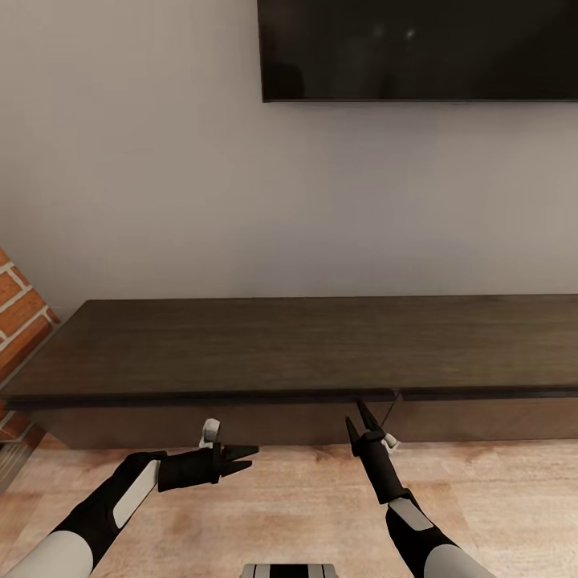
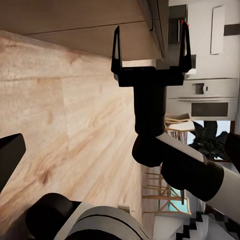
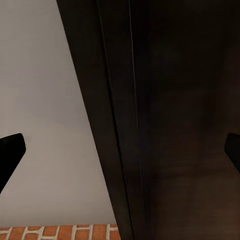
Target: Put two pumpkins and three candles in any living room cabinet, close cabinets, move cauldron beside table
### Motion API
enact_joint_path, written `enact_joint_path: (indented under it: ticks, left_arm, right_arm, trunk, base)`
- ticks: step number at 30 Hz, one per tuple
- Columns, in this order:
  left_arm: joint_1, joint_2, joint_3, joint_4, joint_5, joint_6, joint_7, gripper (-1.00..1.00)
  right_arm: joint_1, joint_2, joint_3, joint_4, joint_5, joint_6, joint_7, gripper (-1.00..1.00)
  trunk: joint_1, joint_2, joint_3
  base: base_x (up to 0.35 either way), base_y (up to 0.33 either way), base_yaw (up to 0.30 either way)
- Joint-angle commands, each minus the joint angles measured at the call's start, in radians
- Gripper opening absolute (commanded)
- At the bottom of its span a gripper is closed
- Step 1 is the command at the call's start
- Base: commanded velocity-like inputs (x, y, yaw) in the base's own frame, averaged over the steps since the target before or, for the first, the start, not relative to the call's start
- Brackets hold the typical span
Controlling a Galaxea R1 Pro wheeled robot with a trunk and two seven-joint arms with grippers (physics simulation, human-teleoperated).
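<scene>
Right gripper (image 1: pixel 360 417), fingers spread and empty, points up at the cabinet (image 1: pixel 241 345) front edge; left gripper (image 1: pixel 245 459), open, lies aside.

TV (image 1: pixel 417 48): black, on the wall high above both grippers | wall (image 1: pixel 144 177): plain grey, far behind the grippers | brick wall (image 1: pixel 20 313): red, off past the left gripper | wood floor (image 1: pixel 305 498): light brown, under both grippers | fridge (image 2: pixel 202 102): white, far past the right gripper
</scene>
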State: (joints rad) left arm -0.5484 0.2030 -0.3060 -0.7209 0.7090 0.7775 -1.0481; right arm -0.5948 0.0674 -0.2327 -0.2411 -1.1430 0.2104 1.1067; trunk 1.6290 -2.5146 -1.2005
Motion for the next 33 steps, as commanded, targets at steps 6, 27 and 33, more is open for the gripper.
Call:
enact_joint_path:
  ticks: [6, 27, 33]
  left_arm:
    - [-0.001, 0.001, -0.003, 0.000, 0.008, 0.007, -0.001, 1.00]
    - [-0.001, 0.009, 0.010, 0.002, 0.019, 0.008, -0.001, 1.00]
    - [0.000, 0.012, 0.010, 0.002, 0.020, 0.007, -0.001, 1.00]
  right_arm:
    - [0.000, 0.000, 0.001, 0.000, -0.009, 0.010, 0.002, 1.00]
    - [0.000, 0.000, 0.001, 0.000, -0.009, 0.009, 0.002, 1.00]
    - [0.000, 0.000, 0.001, 0.001, -0.009, 0.009, 0.001, 1.00]
  trunk:
    - [0.002, -0.001, -0.020]
    - [0.004, -0.002, -0.036]
    - [0.004, -0.002, -0.036]
  base:
    - [0.000, 0.000, 0.000]
    - [0.014, 0.007, 0.000]
    - [0.092, 0.002, 0.000]
